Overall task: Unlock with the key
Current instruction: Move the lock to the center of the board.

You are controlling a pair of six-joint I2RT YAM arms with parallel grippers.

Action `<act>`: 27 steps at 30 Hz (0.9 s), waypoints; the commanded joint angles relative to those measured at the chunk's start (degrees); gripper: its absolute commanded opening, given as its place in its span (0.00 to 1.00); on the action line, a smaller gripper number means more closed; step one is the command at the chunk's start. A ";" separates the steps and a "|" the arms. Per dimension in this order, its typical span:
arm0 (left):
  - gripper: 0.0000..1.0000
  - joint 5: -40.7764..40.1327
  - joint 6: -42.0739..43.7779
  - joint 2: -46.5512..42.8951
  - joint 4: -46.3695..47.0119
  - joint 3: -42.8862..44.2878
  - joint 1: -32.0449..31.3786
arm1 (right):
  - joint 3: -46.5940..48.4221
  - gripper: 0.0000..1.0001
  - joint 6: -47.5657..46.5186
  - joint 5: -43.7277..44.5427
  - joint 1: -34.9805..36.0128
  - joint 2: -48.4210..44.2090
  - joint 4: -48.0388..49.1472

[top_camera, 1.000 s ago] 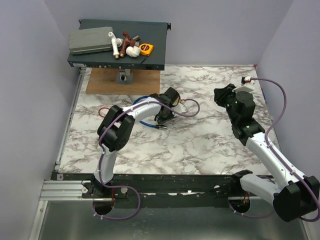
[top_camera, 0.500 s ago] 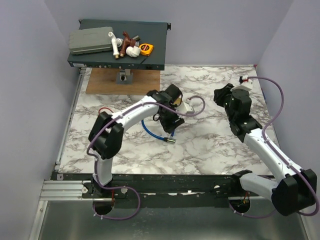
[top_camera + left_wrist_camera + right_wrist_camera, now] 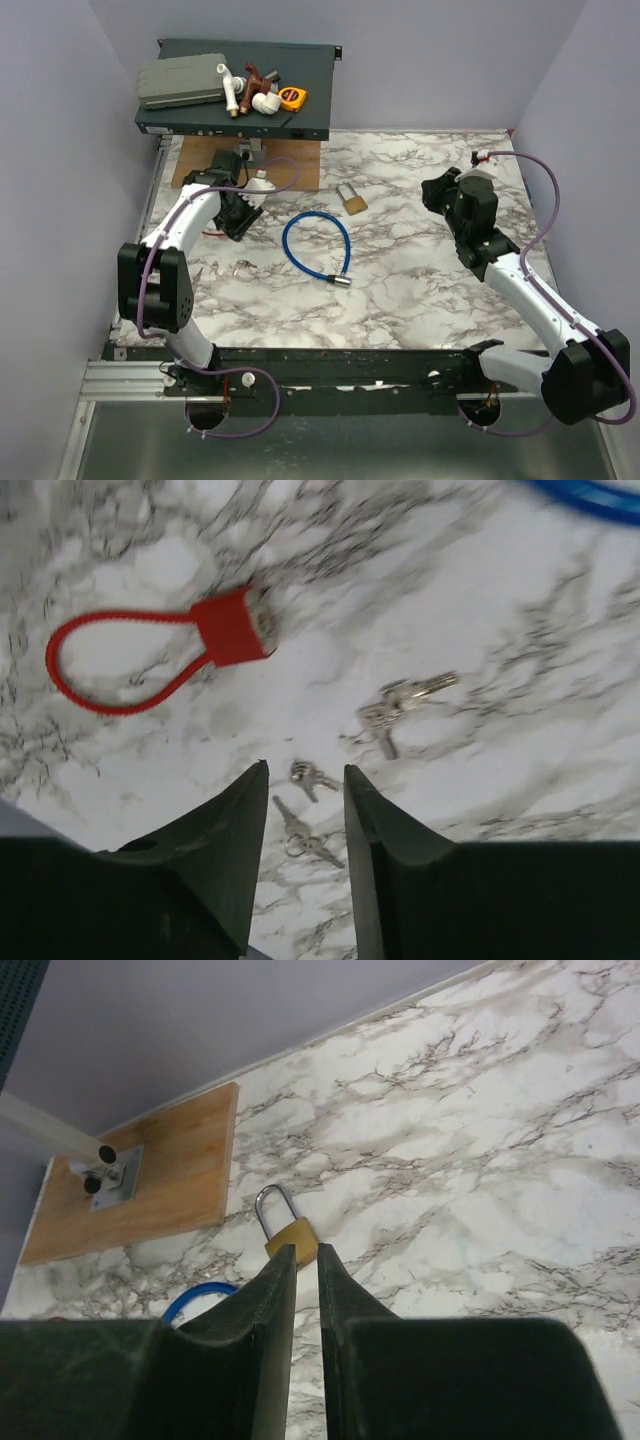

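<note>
Pale lilac walls [image 3: 60, 150] close in a white desk [image 3: 420, 290] with a marble pattern of grey veins. Take as the mark the blue cable lock [image 3: 315, 213], a loop lying flat near the middle of the desk. Just beyond it, slightly to the right, lies a small brass padlock [image 3: 350, 198] with a silver shackle, flat on the marble. Further beyond the loop and to the left, a plain wooden board [image 3: 200, 165] carries a short metal post, and on the post sits a dark, flat rack-style case [image 3: 310, 110]. On the case rest a grey box [image 3: 180, 82], white pipe fittings [image 3: 232, 90], a brown fitting [image 3: 262, 75] and a yellow tape measure [image 3: 292, 98] — whatever print these bear is too small to read.

Left of the blue loop lies a small red padlock with a red cable shackle that curls into a loop on the marble; it lies free. The left gripper [image 3: 305, 770] hangs above the desk near it, fingertips apart from the red padlock, jaws spread and empty. A few loose silver keys [image 3: 400, 702] lie scattered beneath and beside the fingertips.

Well to the right of the blue loop, the right gripper [image 3: 306, 1252] stands above the desk — its camera shows the padlock just past the fingertips. Its jaws stand a thin slit apart with nothing between them.
</note>
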 commanded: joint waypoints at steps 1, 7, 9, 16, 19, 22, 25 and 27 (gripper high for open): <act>0.31 -12.27 4.72 2.33 9.25 -4.11 6.64 | -0.76 0.14 0.15 -1.69 0.34 -0.82 2.26; 0.08 -22.07 6.93 4.06 24.98 -8.63 7.85 | -1.74 0.04 -0.46 -2.31 0.44 -1.96 3.36; 0.04 -23.74 7.80 4.22 29.99 -10.13 7.85 | -2.42 0.02 -0.62 -2.53 0.52 -2.49 4.10; 0.00 -26.35 16.50 5.46 43.35 -18.08 7.60 | -3.71 0.01 -1.00 -2.67 0.66 -2.98 5.44; 0.00 -27.96 22.35 6.89 50.44 -21.93 7.34 | -3.72 0.01 -0.86 -2.80 0.70 -3.07 5.70; 0.00 -28.36 22.98 8.68 50.25 -21.30 6.97 | -3.88 0.01 -0.83 -2.93 0.70 -3.12 5.99; 0.00 -28.02 22.24 9.37 48.56 -19.60 6.40 | -4.07 0.01 -0.71 -3.01 0.72 -3.20 6.32; 0.00 -28.25 22.37 10.03 48.07 -18.74 5.70 | -4.15 0.01 -0.59 -3.21 0.66 -3.01 6.44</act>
